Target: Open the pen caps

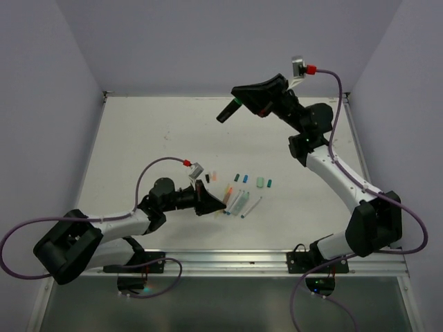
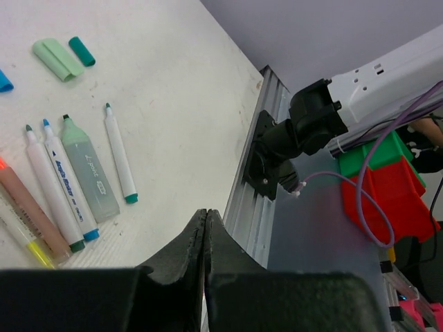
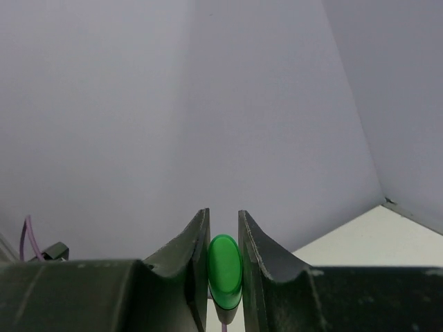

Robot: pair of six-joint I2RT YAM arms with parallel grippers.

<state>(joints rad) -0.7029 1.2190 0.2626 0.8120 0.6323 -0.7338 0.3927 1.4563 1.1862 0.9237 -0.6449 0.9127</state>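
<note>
Several uncapped pens and markers (image 1: 239, 203) lie in a cluster at the table's middle; they also show in the left wrist view (image 2: 66, 187). Loose caps lie just behind them: black (image 1: 207, 178), pink (image 1: 214, 176), blue (image 1: 237, 177), pale mint (image 1: 260, 182) (image 2: 57, 57) and teal (image 1: 269, 183) (image 2: 82, 51). My left gripper (image 1: 223, 205) (image 2: 206, 213) is shut and empty, low beside the cluster's left end. My right gripper (image 1: 227, 111) (image 3: 223, 214) is raised at the back and shut on a black marker with a bright green end (image 3: 225, 266) (image 1: 236, 102), seen end-on.
An aluminium rail (image 2: 242, 200) runs along the table's near edge, with the right arm's base mount (image 2: 277, 159) on it. Red and green bins (image 2: 387, 187) stand beyond the rail. Grey walls enclose the table on three sides.
</note>
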